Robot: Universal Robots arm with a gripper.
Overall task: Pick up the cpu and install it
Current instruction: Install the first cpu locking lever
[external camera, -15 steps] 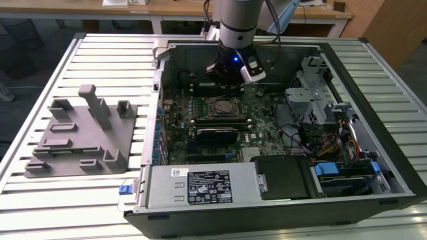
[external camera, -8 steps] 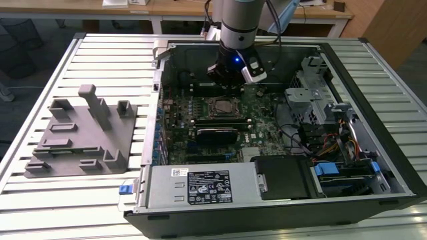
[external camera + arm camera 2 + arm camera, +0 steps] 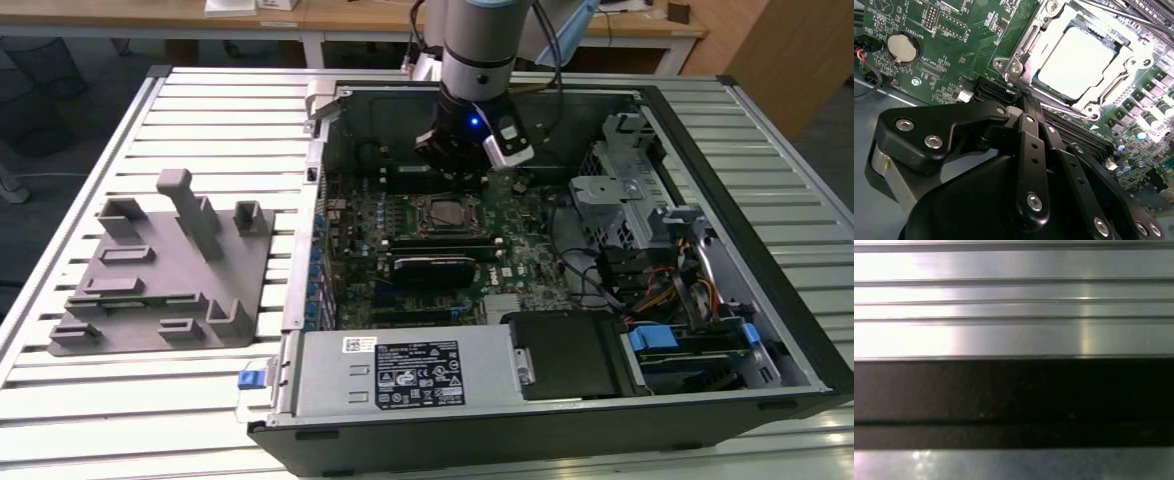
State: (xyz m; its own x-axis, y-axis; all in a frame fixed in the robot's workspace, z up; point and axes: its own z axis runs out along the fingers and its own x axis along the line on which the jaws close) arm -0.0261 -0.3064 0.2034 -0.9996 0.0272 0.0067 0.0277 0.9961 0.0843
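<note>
Looking at the exterior view first, I see the arm [image 3: 478, 50] reaching down into the open computer case [image 3: 534, 440], which lies on the slatted table [image 3: 214, 110]. Gripper [image 3: 457, 168] hangs over the motherboard [image 3: 534, 255], just beside the socket frame [image 3: 442, 196], on the side away from the power supply box [image 3: 400, 375]. Cpu [image 3: 442, 212] sits flat inside that frame, a small grey square, apart from the gripper and not held by it. Grey fixture block [image 3: 167, 270] stands on the table toward the exterior view's left, outside the case, well apart from the arm.

Second wrist view gives me what the exterior one can't. There the cpu [image 3: 1076, 62] is seen close, its metal top glaring near white, with the socket frame [image 3: 1021, 50] around it on all sides. The gripper [image 3: 1023, 102] is black linkage in the foreground, pointing toward a corner of the frame. I cannot tell whether it touches the board. A coin battery [image 3: 902, 47] shows on the green motherboard [image 3: 954, 60], off to one side of the socket.

First wrist view adds nothing on the cpu: pale metal slats [image 3: 1014, 330] next to a dark band [image 3: 1014, 390].

Tool state: the gripper is shut, its fingers together; it is clamped on nothing I can see
</note>
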